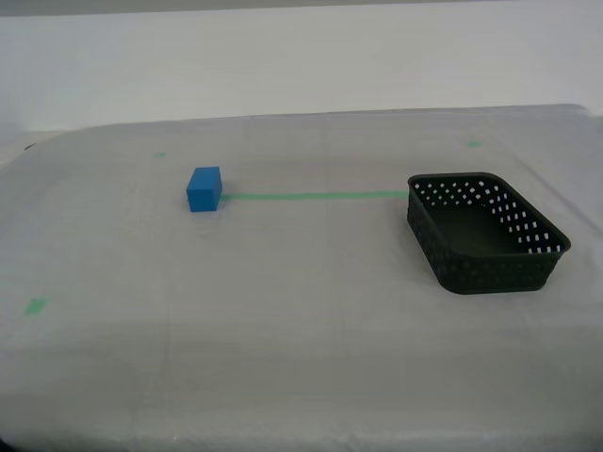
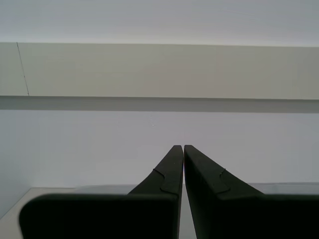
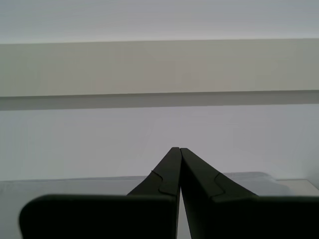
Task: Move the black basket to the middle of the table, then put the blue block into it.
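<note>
a wide table [image 1: 301, 358] in whitish-grey cloth fills the exterior view. a blue block [image 1: 203, 188] sits left of centre, a black basket [image 1: 485, 232] at right, with a green tape line [image 1: 316, 196] running between them.

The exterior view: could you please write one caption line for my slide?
A small bright-blue block and an empty black perforated plastic basket stand apart on a cloth-covered table, joined by a thin green tape line.

Black basket [image 1: 487, 233]: rectangular, rounded corners, walls perforated with round holes, upright and empty, resting on the table [image 1: 283, 330] near its edge at the exterior view's right. Blue block [image 1: 203, 188]: small solid cube, upright, well apart from the basket, toward the table's far edge.
</note>
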You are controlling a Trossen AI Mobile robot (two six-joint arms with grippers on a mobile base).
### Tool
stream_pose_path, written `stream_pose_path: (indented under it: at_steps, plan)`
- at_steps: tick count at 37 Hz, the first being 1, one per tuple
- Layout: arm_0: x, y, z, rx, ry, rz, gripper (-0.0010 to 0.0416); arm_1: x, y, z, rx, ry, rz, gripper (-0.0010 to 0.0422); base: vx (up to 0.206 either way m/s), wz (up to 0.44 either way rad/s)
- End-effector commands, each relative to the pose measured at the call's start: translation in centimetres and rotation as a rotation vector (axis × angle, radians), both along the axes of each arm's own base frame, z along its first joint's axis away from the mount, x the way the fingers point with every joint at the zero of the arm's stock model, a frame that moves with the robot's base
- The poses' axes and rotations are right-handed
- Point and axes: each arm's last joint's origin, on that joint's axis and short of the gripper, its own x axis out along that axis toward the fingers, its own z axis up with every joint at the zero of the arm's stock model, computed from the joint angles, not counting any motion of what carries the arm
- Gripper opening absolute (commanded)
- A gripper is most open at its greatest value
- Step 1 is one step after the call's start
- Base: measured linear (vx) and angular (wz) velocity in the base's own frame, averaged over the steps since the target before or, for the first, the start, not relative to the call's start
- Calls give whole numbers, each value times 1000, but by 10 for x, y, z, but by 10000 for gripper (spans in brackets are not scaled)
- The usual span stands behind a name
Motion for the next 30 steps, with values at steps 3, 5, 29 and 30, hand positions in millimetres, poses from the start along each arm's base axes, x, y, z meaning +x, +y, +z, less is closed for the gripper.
stream_pose_path:
  at_steps: [3, 5, 29, 30]
  plan:
    - [0, 0, 0, -2, 16, 1, 0, 0, 0, 1, 2, -6, -1, 0, 0, 0]
    - [1, 0, 2, -2, 37, 1, 0, 0, 0, 1, 2, -6, -1, 0, 0, 0]
    - [5, 0, 25, 24, 281, -1, 0, 0, 0, 1, 2, -6, -1, 0, 0, 0]
    - [5, 0, 27, 24, 294, -1, 0, 0, 0, 1, 2, -6, -1, 0, 0, 0]
